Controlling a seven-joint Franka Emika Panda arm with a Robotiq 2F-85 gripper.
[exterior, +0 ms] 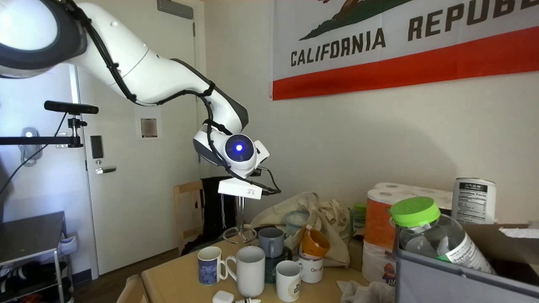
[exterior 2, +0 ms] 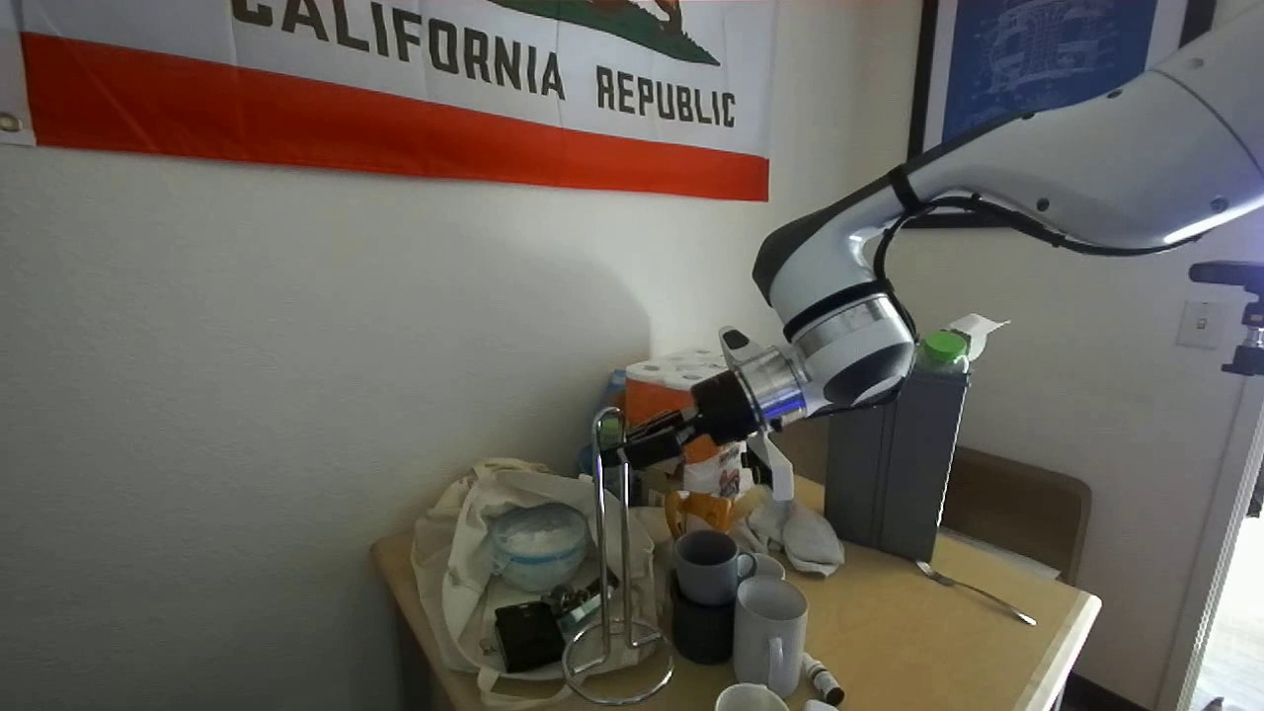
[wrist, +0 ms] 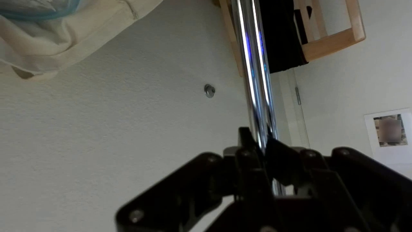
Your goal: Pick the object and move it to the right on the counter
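Observation:
A shiny metal stand with a tall narrow loop and a round wire base shows in both exterior views [exterior: 241,212] [exterior 2: 625,553] and in the wrist view [wrist: 252,71]. My gripper [exterior 2: 614,456] is shut on its upper rods; in the wrist view the fingertips [wrist: 264,141] pinch the rods from both sides. In an exterior view the fingers are hidden behind the white wrist mount. The stand is roughly upright. Its base is at the far end of the tan counter [exterior: 177,277] [exterior 2: 918,642]; I cannot tell whether it touches the surface.
Several mugs stand close by the base, including a grey mug [exterior 2: 707,568], a tall white mug [exterior: 251,273] and a blue-patterned mug [exterior: 209,269]. A cloth bag [exterior 2: 444,563] lies beside the stand. A grey bin [exterior 2: 879,464] and a fork [exterior 2: 978,591] are farther along.

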